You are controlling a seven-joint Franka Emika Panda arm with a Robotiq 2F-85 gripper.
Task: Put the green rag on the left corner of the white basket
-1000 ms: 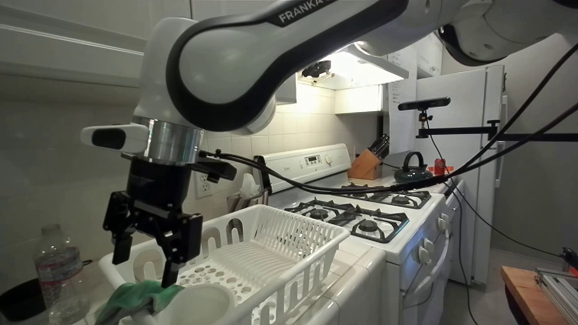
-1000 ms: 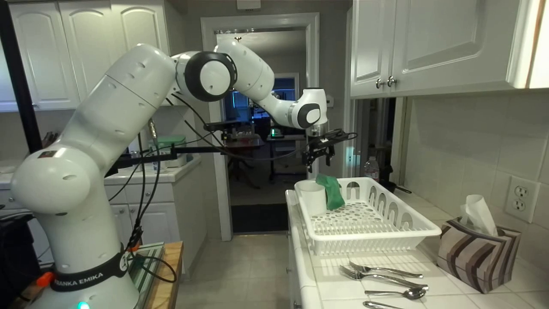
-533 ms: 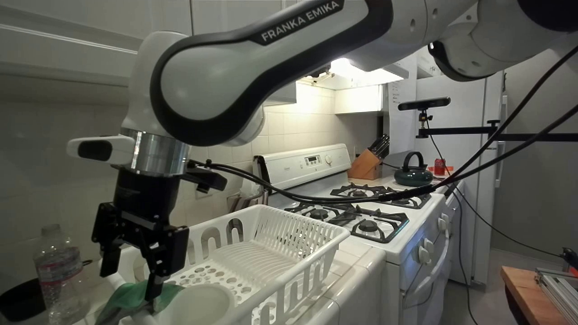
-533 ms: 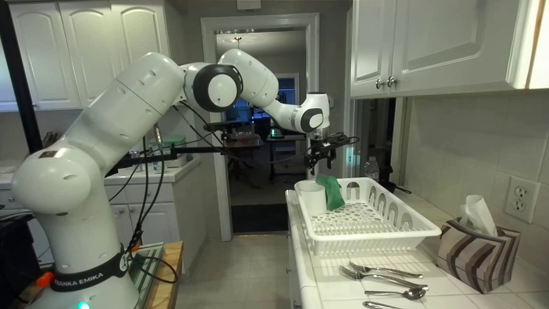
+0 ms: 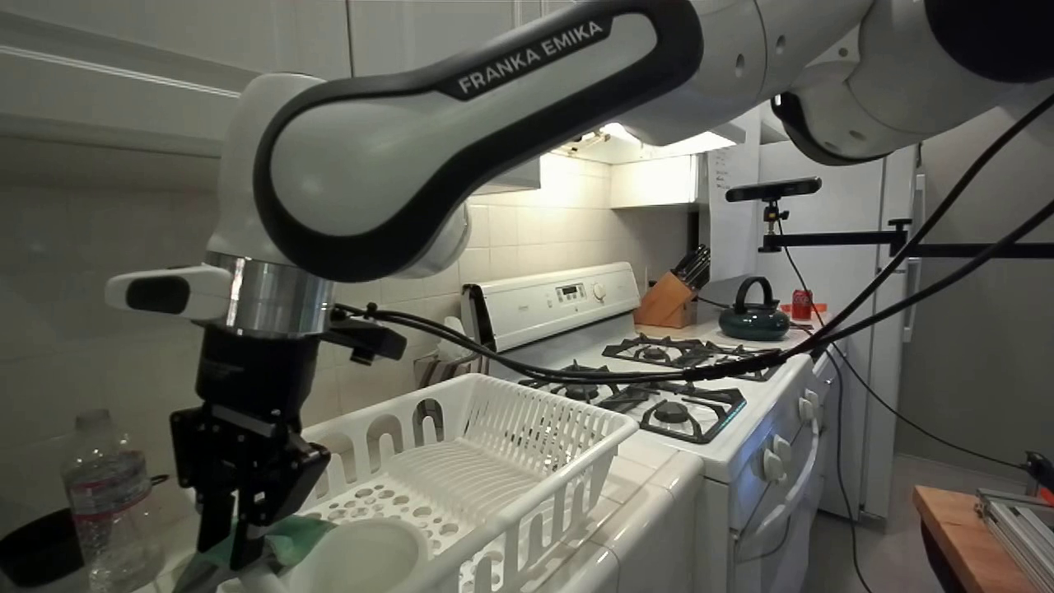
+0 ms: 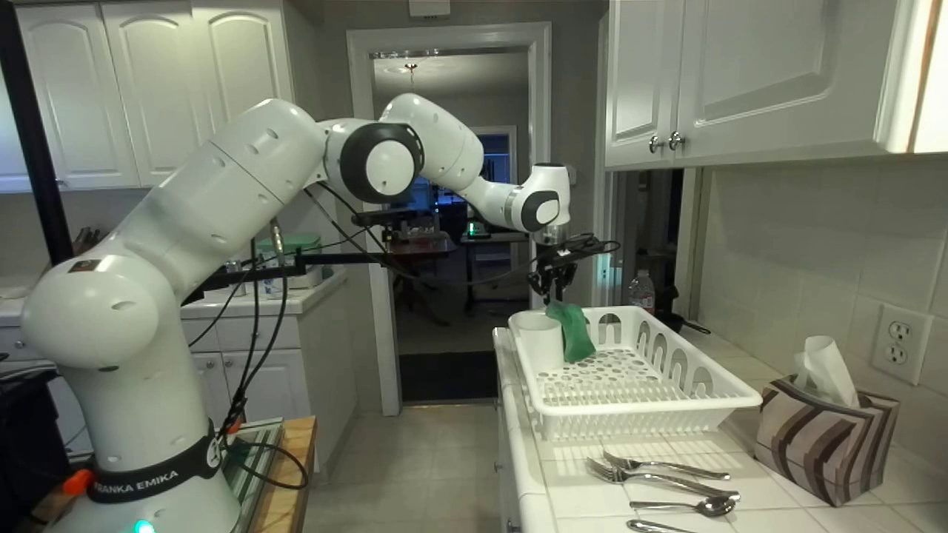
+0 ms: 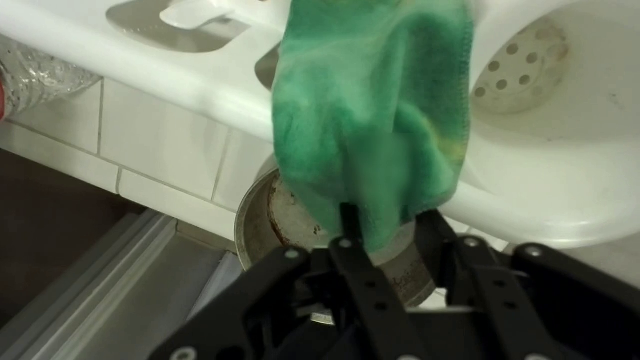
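The green rag [image 6: 574,333] drapes over the rim at one corner of the white basket [image 6: 652,407], against a white cylindrical holder [image 6: 541,344]. My gripper [image 5: 226,553] points down over that corner, its fingers reaching the cloth. In the wrist view the rag [image 7: 330,90] spreads ahead of the gripper [image 7: 387,212], and a fold of it hangs between the fingers. The left finger touches the cloth there, while a gap remains beside the right one. So the jaws stand partly open around the fold, not pressed together. The fingers hide part of the rag in an exterior view.
A metal pan [image 7: 280,210] sits below the rag, outside the basket. Close to it stands a plastic bottle [image 5: 107,494]. Several pieces of cutlery [image 6: 681,474] and a tissue box [image 6: 822,437] lie on the counter. Beyond the basket is the stove [image 5: 667,412].
My gripper has come down to the rag, drifting left in an exterior view. Its fingers have drawn much closer together around the cloth. The rag and basket have not visibly moved.
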